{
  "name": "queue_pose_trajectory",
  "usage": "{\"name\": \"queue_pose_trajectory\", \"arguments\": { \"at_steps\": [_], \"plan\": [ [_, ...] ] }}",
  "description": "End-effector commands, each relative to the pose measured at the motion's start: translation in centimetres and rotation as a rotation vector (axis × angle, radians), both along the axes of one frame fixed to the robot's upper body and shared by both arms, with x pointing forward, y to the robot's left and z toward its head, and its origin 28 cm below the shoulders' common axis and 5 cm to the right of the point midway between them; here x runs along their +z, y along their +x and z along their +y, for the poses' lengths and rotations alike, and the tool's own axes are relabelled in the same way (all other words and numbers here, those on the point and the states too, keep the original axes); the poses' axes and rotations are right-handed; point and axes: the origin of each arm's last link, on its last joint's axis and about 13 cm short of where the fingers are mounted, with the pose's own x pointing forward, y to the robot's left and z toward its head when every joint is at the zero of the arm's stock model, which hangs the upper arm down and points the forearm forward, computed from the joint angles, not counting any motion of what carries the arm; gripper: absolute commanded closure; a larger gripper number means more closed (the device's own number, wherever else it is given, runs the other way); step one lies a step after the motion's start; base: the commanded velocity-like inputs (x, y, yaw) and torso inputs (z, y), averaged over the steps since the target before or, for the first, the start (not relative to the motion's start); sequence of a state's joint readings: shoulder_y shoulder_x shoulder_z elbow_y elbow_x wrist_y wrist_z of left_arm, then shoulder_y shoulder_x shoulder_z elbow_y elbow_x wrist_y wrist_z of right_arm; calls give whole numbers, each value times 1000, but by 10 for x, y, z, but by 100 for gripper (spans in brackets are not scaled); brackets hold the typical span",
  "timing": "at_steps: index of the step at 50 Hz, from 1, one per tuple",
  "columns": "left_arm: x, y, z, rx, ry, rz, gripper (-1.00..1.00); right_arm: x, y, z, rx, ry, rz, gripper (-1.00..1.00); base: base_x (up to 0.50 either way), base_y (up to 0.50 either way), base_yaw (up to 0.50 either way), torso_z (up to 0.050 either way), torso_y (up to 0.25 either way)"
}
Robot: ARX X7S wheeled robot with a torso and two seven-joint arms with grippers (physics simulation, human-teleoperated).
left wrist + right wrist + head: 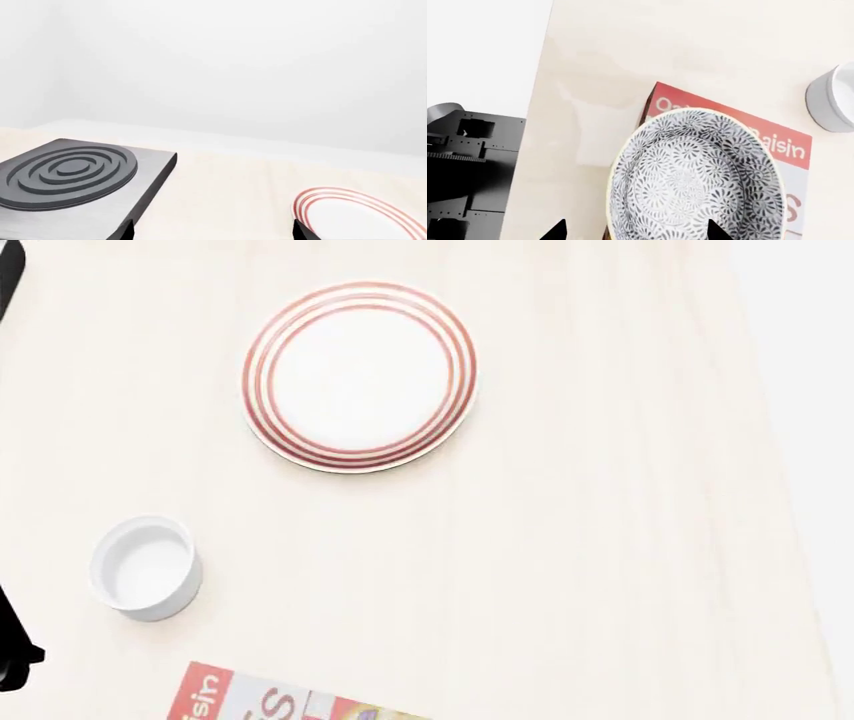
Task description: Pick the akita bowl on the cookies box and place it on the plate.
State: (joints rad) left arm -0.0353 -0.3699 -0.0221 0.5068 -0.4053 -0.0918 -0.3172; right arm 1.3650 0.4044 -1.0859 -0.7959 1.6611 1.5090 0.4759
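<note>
The akita bowl (694,175), white with dense grey-black flower speckle, sits on the red-and-white cookies box (730,134) in the right wrist view. My right gripper (637,232) hovers over it, open: one fingertip shows beside the bowl over bare table, the other over the bowl's inside, the rim between them. The head view shows the plate (360,375), white with red rings, toward the far side, and a corner of the cookies box (254,700) at the near edge; the bowl is out of that view. My left gripper (213,232) is open and empty above the table beside the plate (363,215).
A small plain white cup (147,568) stands between the plate and the box, seen too as the cup (832,99). A dark square stove plate (70,180) lies left of the plate. The robot's dark base (467,175) shows past the table edge.
</note>
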Motion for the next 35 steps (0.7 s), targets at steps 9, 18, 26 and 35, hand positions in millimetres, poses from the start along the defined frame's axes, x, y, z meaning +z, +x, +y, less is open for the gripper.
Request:
{"name": "queue_pose_trajectory", "arguments": {
  "at_steps": [9,18,26,35],
  "plan": [
    [0,0,1,2,-1,-1,-100,-4,-1,3,41,13,0,-100,0,0,0,0,0],
    [0,0,0,2,-1,-1,-100,-8,-1,2,53,10,11,-100,0,0,0,0,0],
    [0,0,1,3,-3,-3,-100,-11,3,0,61,2,7,100,0,0,0,0,0],
    [0,-1,1,1,-2,-2,-100,-12,4,-1,53,-3,9,100,0,0,0,0,0]
  ]
}}
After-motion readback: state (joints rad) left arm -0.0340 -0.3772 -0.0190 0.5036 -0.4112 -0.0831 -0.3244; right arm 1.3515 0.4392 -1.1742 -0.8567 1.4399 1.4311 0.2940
